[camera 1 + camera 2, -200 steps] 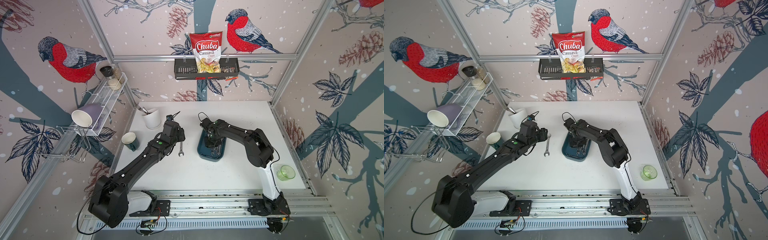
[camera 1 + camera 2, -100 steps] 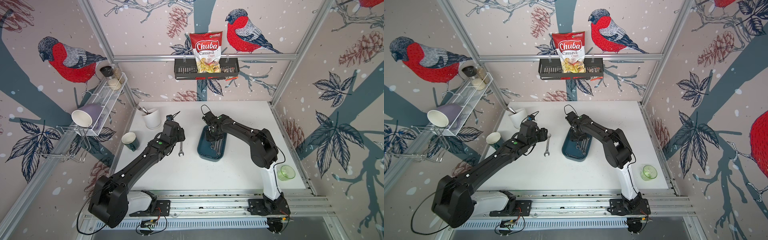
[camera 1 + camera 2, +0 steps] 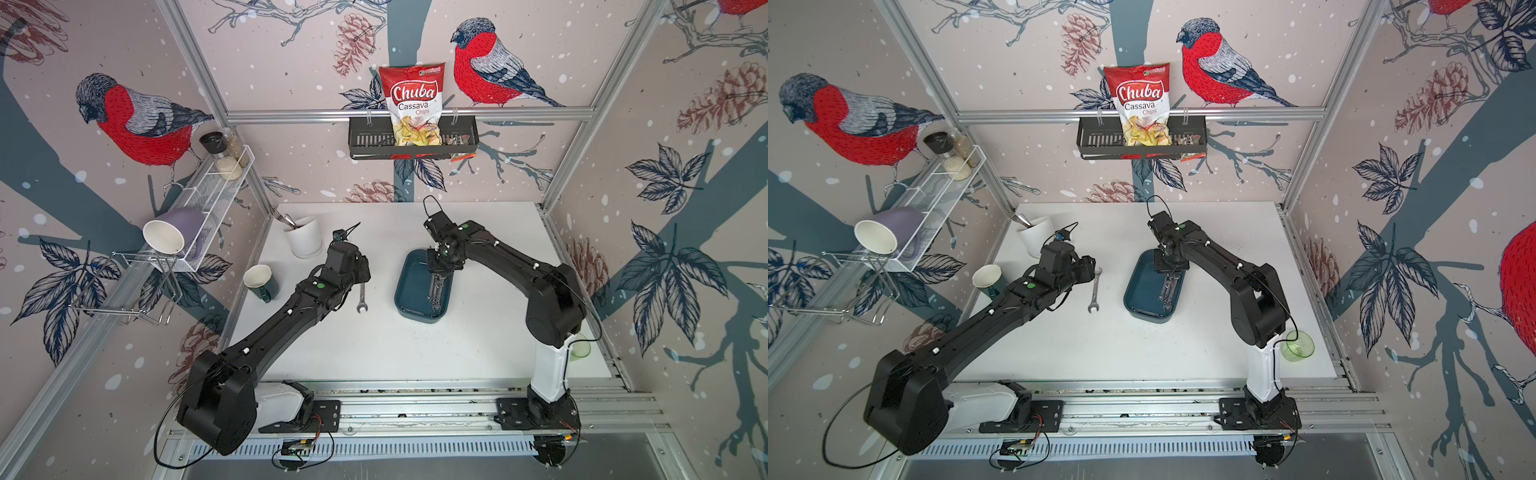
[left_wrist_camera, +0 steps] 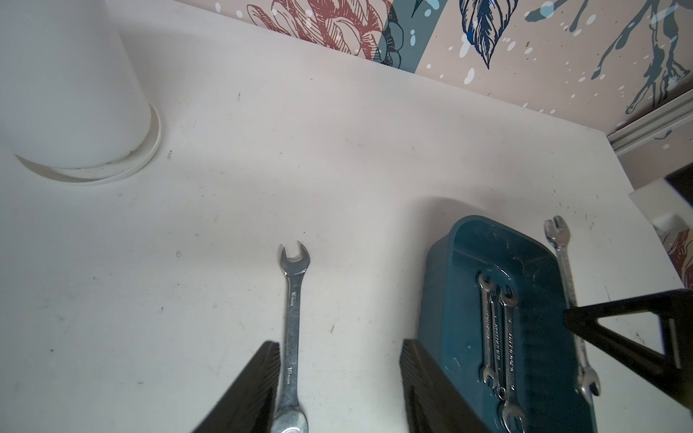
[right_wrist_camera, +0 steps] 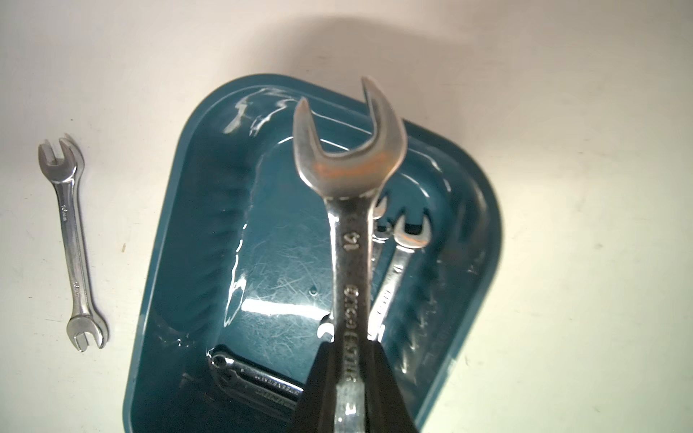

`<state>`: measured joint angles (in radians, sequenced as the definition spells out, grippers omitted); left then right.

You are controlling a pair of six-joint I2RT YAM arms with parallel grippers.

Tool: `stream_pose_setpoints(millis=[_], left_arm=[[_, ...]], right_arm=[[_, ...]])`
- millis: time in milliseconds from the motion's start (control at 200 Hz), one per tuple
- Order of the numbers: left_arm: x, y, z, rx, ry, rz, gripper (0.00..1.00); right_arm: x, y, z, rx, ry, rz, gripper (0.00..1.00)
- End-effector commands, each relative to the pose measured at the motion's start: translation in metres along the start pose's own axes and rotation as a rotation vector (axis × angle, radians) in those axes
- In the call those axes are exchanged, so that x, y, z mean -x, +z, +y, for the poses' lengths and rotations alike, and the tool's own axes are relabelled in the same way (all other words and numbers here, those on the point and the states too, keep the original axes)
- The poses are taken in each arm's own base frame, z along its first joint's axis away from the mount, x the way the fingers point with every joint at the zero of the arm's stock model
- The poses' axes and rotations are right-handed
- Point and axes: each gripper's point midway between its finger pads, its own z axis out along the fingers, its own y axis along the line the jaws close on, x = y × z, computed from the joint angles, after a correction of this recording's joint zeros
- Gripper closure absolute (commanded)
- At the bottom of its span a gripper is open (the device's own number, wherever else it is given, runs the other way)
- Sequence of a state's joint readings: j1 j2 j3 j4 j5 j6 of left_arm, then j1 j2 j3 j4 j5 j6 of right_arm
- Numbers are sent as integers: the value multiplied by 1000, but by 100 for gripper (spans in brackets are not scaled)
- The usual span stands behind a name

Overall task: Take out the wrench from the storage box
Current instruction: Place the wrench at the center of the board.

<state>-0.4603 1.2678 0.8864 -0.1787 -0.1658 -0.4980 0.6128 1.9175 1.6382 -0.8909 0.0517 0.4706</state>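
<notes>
White tabletop in a bird-papered booth: nearest the robot's base, the left gripper (image 4: 339,345) hangs with jaws apart over a loose wrench (image 4: 290,318) lying at nine o'clock of the teal tray (image 3: 409,291). Farther back, the right gripper (image 5: 348,348) is clamped on a wrench stamped 14 (image 5: 350,210), held above the tray's twelve o'clock end with spare wrenches (image 5: 410,234) beneath. Pinched near the middle, its long shaft could swivel or slip and drop back. A low exit could catch the wall and drag the tray.
</notes>
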Motion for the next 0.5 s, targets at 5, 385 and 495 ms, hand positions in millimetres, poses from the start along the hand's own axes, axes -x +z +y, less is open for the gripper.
stream_pose_setpoints(millis=[5, 385, 495], left_arm=[[5, -1, 1, 9, 4, -10, 44], [3, 1, -2, -4, -2, 5, 44], [2, 2, -5, -14, -8, 13, 44]], right_arm=[[-2, -12, -26, -30, 11, -19, 90], [-51, 10, -120, -41, 156, 24, 89], [-64, 24, -130, -31, 181, 48, 90]])
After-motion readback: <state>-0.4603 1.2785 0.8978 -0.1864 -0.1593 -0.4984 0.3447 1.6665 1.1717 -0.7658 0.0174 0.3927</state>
